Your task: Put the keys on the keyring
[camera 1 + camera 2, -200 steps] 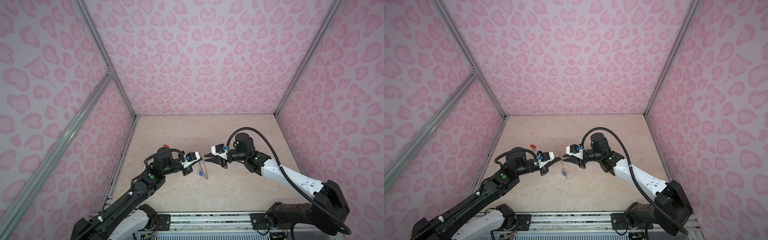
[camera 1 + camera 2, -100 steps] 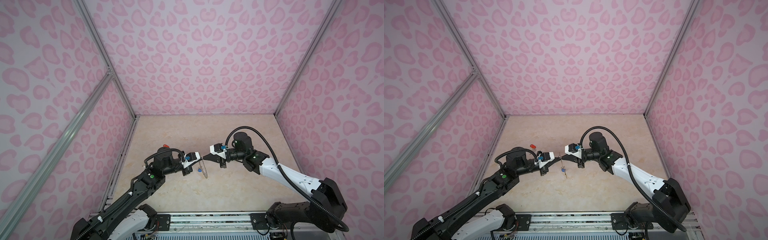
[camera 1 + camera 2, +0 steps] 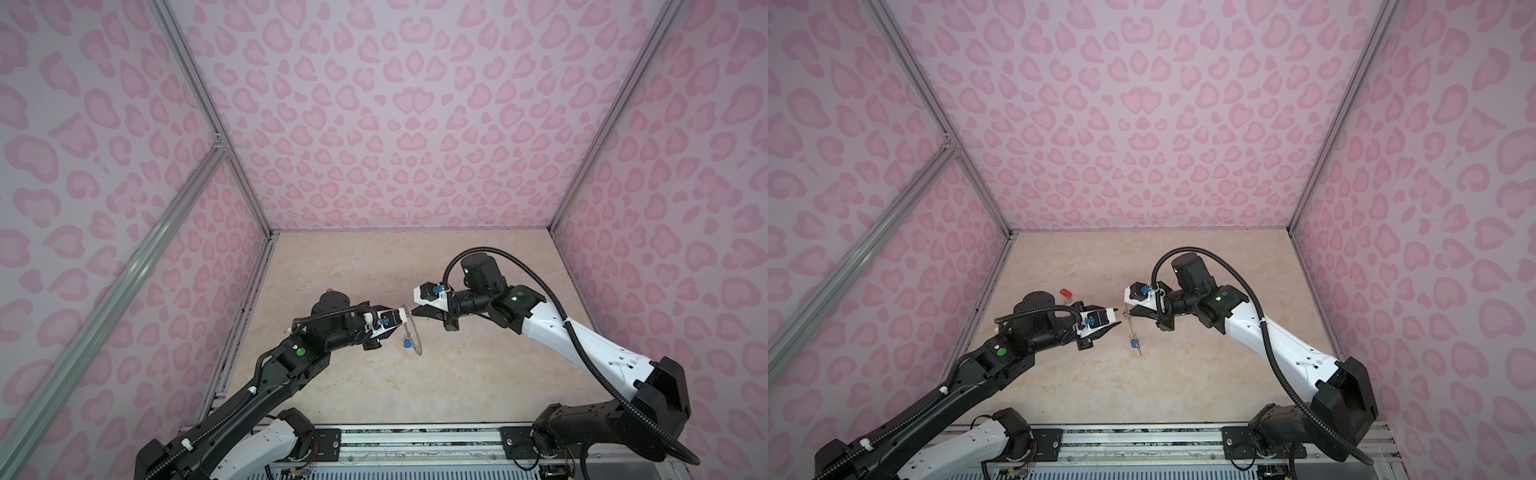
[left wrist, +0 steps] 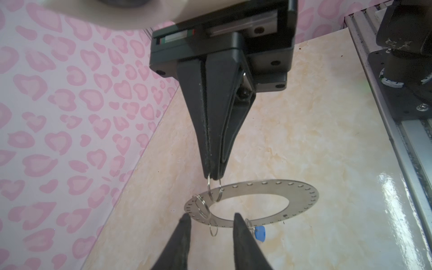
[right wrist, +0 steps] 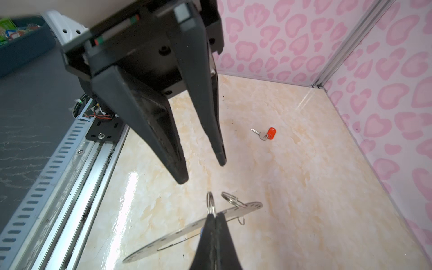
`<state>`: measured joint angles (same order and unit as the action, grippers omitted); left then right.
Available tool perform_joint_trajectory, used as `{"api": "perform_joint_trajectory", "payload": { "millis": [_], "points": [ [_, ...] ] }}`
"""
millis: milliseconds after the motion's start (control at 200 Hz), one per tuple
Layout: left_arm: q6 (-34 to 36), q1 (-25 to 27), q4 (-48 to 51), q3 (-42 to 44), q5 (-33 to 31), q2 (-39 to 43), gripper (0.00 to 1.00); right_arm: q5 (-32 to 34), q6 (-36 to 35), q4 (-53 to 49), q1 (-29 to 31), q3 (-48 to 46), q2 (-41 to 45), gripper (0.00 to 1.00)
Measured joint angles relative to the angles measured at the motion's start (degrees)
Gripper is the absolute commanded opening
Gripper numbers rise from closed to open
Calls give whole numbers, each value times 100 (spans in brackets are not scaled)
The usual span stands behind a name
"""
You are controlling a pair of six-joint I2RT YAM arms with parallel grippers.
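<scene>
My fingers (image 5: 145, 121) were long black wedges tapering to blunt tips, matte and faintly gritty. They were set in a black carriage (image 4: 257, 53) dotted with small dark screws (image 4: 275, 63), its silver rail (image 4: 243, 24) marked red and green. My links (image 3: 291, 361) were mostly black, one on each arm under a white shell (image 3: 590, 345), each arm carrying a green dot (image 3: 299, 352). Ribbed black cable (image 3: 573, 336) ran along them, and blue connectors (image 3: 436, 288) sat on white wrist mounts (image 3: 417, 296).

The keyring (image 4: 268, 189) hangs tilted from the pinched tips of the right gripper (image 4: 214, 174), filling the narrow gap to the left gripper (image 4: 211, 218), whose parted fingers flank its rim. Bare table (image 3: 457, 374) lies open in front and to the right. The red-tagged key (image 5: 266, 134) lies well apart toward the left wall (image 3: 955, 291), beyond the left arm (image 3: 1017, 353), seemingly clear from above.
</scene>
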<state>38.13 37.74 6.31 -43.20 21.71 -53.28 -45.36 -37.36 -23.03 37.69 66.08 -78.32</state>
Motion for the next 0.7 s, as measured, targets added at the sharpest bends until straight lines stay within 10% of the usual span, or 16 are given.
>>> {"api": "perform_joint_trajectory", "payload": {
  "millis": [700],
  "points": [
    [-321,391,-177,-125,-15,-483,16,166,-133,-664,131,291,-57,0]
  ]
}}
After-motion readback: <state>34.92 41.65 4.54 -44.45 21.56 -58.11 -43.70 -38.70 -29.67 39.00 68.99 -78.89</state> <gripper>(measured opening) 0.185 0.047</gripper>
